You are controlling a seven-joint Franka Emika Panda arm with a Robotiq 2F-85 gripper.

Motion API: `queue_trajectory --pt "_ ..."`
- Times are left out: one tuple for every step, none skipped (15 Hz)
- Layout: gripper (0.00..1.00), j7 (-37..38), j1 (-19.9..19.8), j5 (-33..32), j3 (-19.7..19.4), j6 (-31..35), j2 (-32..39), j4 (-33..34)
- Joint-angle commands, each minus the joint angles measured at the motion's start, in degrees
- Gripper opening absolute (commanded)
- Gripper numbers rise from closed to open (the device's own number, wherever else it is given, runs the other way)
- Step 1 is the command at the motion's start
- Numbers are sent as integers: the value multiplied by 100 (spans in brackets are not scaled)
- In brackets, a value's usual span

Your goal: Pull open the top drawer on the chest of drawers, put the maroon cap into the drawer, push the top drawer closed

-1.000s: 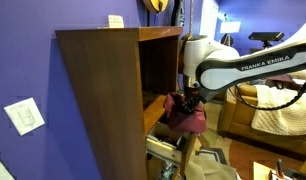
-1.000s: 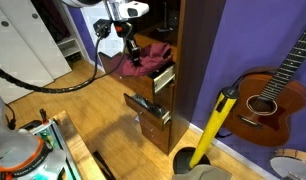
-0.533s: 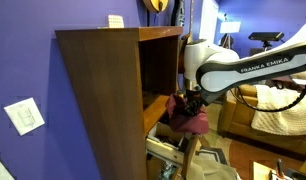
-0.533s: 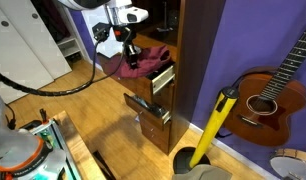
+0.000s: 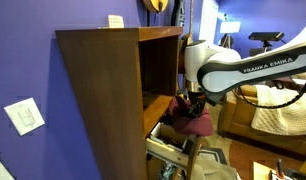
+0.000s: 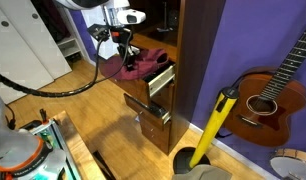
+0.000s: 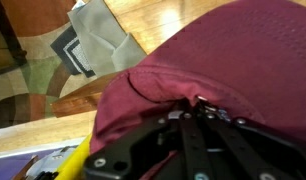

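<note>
Lowered since a second ago, the maroon cap (image 5: 198,122) hangs in an exterior view from the gripper (image 5: 193,104), just in front of the chest of drawers (image 5: 103,90). In an exterior view the cap (image 6: 145,63) sags over the open top drawer (image 6: 163,80), seemingly touching its front. In the wrist view the jaws are clamped on the cap's fabric (image 7: 223,60), which fills much of the picture. Release is still to come; pushing the drawer closed remains.

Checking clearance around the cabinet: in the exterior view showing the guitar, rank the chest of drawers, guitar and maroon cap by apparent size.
1. chest of drawers
2. guitar, cut off by the frame
3. maroon cap
</note>
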Motion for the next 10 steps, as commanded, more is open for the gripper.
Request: queue_trajectory --pt "1 -341 115 92 -53 -261 -144 -438" --pt "1 -321 86 16 -46 -335 -165 -486" --pt "1 -251 49 -62 -43 -386 -179 -514" --pt "1 -176 28 -80 -50 -420 -197 -509" --pt "1 -125 16 -37 -68 -413 -225 -507" --pt "1 5 -14 -21 -79 -377 -257 -484" --pt "1 145 -45 89 -119 -336 -286 -441" --pt "1 299 -76 162 -144 -296 -293 -420" --pt "1 501 -117 208 -163 -258 -251 -379" --pt "1 661 -140 284 -181 -196 -216 -363"
